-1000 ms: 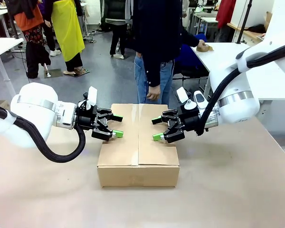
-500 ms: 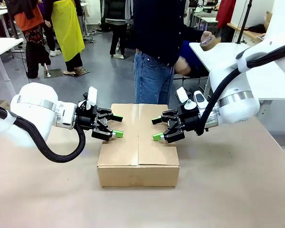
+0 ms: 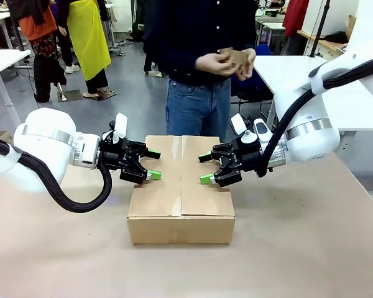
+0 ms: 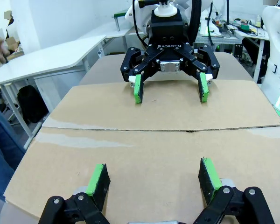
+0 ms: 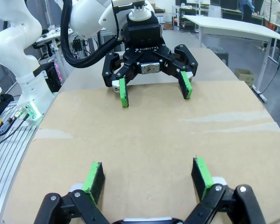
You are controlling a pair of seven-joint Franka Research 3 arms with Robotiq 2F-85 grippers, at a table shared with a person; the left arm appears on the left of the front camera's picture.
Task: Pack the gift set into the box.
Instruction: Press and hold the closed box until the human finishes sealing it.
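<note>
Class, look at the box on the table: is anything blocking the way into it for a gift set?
Yes. The box's top flaps are folded shut, seam closed. Left gripper and right gripper hover open above them.

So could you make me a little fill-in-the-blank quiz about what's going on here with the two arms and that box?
1. The brown box has its top flaps ____.
2. Both the left gripper and the right gripper have their jaws ____.
3. The two grippers hover above the box, pointing ____ each other.
4. The person's hands hold a small ____-coloured item.

Missing words: closed; open; toward; brown
</note>
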